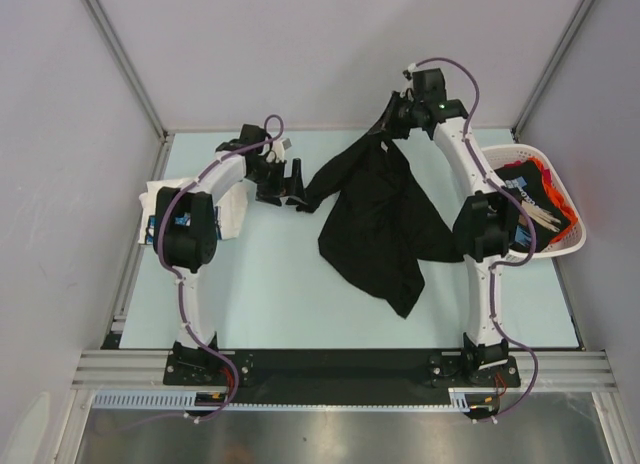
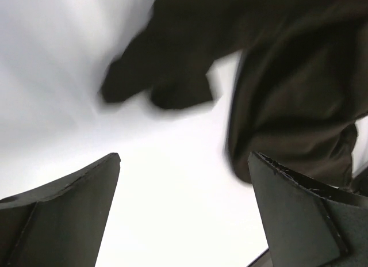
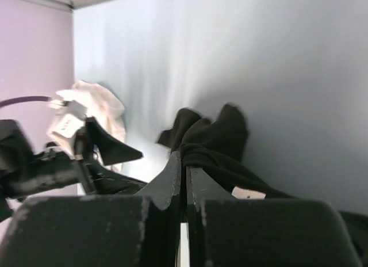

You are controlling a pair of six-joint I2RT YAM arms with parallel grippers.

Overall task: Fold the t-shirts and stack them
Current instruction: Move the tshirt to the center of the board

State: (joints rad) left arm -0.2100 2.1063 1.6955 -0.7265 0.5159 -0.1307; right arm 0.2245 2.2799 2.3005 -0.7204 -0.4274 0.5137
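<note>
Black t-shirt (image 1: pixel 380 224), limp and light, is draped across the table (image 1: pixel 270 284), with one end pinched near the far edge by the closed right gripper (image 1: pixel 392 119). The left gripper (image 1: pixel 283 184) is seen wide open and empty. The sleeve (image 1: pixel 318 189) beside it is judged the best hold.

Two white-and-black arms (image 1: pixel 470 164), purple cables (image 1: pixel 446 61) alongside, matte black wedge-shaped pincer fingers (image 2: pixel 63 209)

One black t-shirt (image 1: pixel 380 219), plain, no print showing. One white t-shirt (image 1: pixel 233 216); table (image 1: pixel 270 284) pale blue-green. One basket (image 1: pixel 566 246), white, slotted, containing orange cloth (image 1: pixel 552 179) and dark pieces with pale print.
</note>
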